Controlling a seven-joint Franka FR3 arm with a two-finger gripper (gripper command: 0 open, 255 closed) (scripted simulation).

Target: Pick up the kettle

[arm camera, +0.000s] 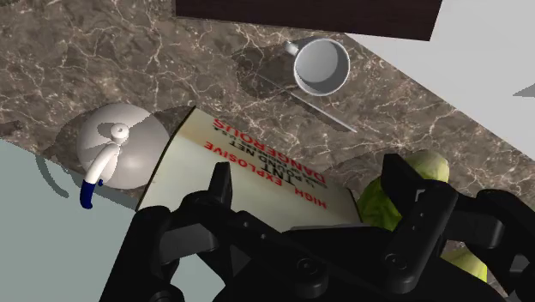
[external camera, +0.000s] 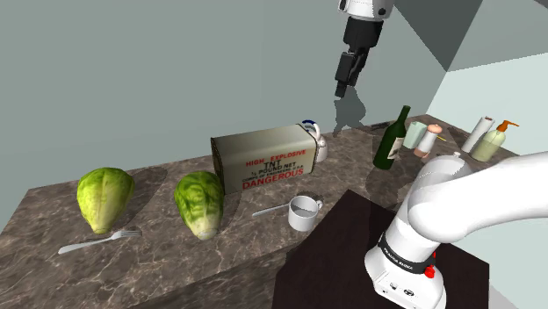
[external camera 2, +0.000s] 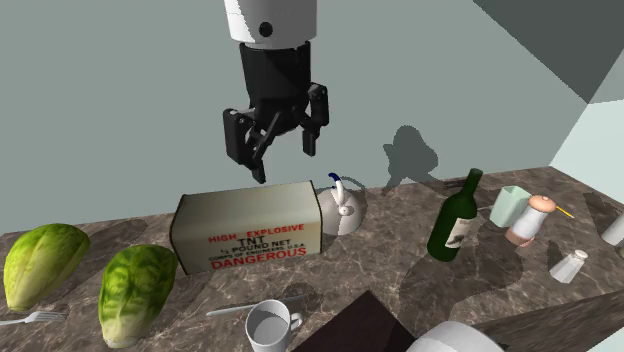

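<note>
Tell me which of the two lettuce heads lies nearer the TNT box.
The lettuce head beside the TNT box, close to the mug; the other lettuce head lies farther off, by the fork.

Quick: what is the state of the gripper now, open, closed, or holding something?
Gripper: open, holding nothing. It hangs in the air above the TNT box and touches nothing.
</note>
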